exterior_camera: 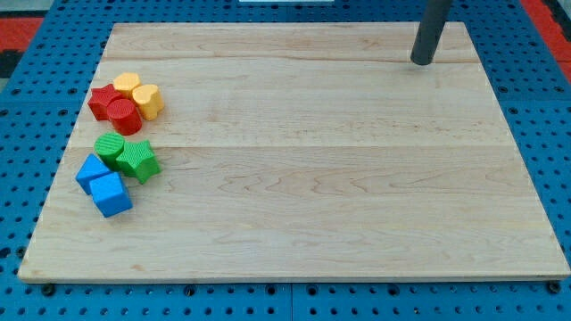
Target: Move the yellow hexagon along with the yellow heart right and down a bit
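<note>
Well, my tip (421,61) sits (upper right) well apart from yellow hexagon (126,86).

No text, label, brand, number or sign can be read anywhere around the wooden board (294,160) (its grain is plain, and the blocks' faces are unmarked).
</note>
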